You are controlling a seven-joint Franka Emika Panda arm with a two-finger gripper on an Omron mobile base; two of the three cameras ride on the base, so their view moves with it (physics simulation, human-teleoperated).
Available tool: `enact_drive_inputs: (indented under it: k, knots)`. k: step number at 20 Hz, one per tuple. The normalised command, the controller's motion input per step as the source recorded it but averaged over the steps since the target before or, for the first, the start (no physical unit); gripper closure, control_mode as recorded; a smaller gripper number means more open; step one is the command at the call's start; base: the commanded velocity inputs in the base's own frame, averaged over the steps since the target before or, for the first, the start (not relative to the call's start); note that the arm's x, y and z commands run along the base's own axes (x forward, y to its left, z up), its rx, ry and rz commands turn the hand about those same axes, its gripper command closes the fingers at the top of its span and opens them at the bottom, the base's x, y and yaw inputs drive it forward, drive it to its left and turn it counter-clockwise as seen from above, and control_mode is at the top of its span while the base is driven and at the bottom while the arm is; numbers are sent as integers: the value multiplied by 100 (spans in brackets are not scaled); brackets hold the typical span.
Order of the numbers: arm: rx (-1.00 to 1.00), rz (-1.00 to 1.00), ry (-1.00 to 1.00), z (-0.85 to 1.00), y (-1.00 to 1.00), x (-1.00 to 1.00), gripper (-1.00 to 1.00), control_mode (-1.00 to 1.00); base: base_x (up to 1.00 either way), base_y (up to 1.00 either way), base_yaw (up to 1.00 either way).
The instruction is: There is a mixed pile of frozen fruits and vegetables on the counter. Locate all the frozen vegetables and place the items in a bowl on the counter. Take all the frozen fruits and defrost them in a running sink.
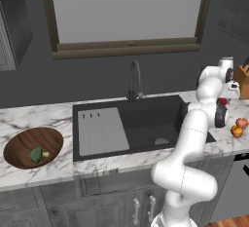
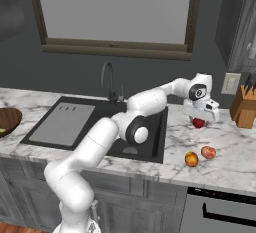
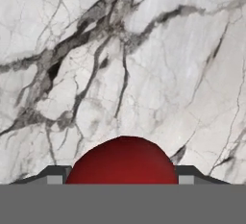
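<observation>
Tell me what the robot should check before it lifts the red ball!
1. Pincer closed on the red ball: ok, a fingertip sits at each side of it.
2. Ball is a vegetable, so it goes to the bowl: ok.
3. Bowl has room: ok, it holds a green lump and a yellow-green piece.
4. Two fruits sit apart from the ball: ok.
5. Knife block near the hand: cannot tell if it is in the way.

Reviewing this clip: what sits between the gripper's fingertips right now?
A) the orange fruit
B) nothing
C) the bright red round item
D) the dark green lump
C: in the hand view the bright red round item sits between the fingertips of the gripper, above the marble counter.
</observation>
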Motion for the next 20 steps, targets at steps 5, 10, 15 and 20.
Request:
enact_drive_inputs:
  k: [5,10,15,20]
  knots:
    - [-10,1,-23,-21,43,-25,100,-100,0,0,0]
    - [-17,0,-25,-13,41,-13,100,-100,0,0,0]
    - [-19,0,-25,-10,40,-9,100,-100,0,0,0]
    - [-15,0,-23,-2,43,-13,100,-100,0,0,0]
